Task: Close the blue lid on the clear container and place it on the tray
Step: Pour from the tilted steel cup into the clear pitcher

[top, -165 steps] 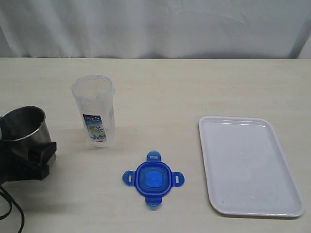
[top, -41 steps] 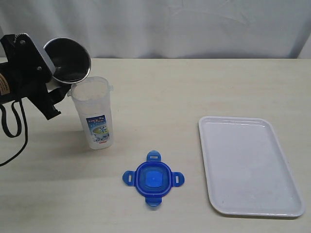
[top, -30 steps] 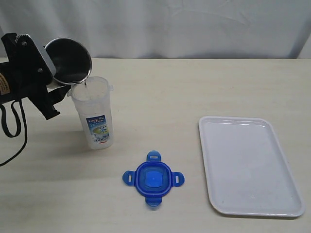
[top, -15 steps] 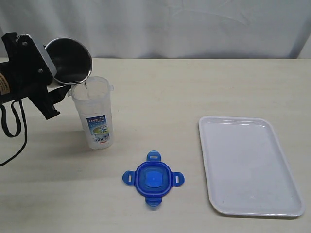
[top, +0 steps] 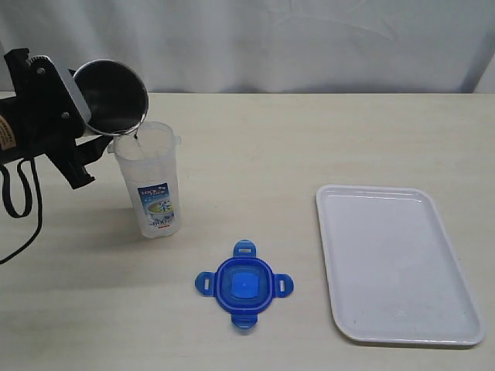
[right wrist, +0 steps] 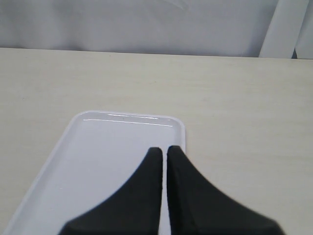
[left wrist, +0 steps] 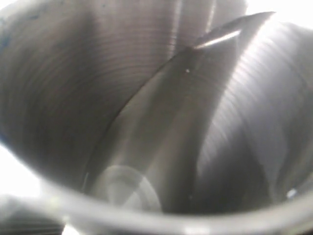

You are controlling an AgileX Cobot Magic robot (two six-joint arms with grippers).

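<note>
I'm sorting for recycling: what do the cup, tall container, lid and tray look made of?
Cup: metal, likely steel; grey, shiny, with fine concentric lines inside. Container: clear plastic; the table shows through its wall. Lid: glossy translucent blue plastic. Tray: probably white plastic; smooth, faint sheen.

Beige table [top: 325, 131] carries 3 items: clear container [top: 155, 185] upright, blue lid [top: 244, 284] flat, tray [top: 394, 263] at right.

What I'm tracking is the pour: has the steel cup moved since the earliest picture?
Yes. The steel cup rose from the tabletop left of the clear container and now tilts over its open mouth.
</note>
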